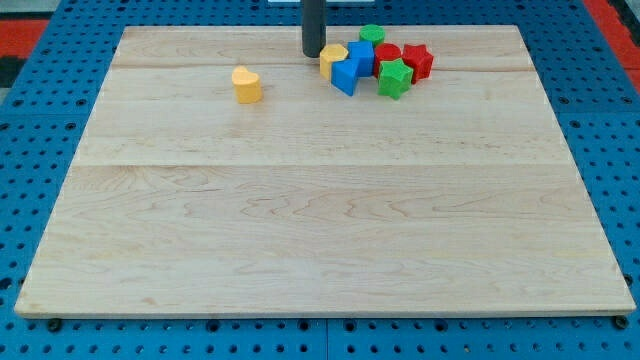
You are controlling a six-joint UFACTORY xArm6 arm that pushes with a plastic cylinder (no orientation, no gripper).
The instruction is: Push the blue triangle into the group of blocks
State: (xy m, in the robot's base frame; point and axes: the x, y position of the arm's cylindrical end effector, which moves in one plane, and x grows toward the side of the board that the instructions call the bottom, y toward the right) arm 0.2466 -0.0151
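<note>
The blue triangle lies near the board's top edge, pressed against the cluster: yellow hexagon, blue cube, green cylinder, red cylinder, green star, red star. My tip stands just left of the yellow hexagon; it is a bare rod with no pincer, holding nothing. A yellow heart sits apart, further left

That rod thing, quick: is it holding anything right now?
My tip: no gripper, holds nothing; it sits just at the view's left of the yellow block in the group.
</note>
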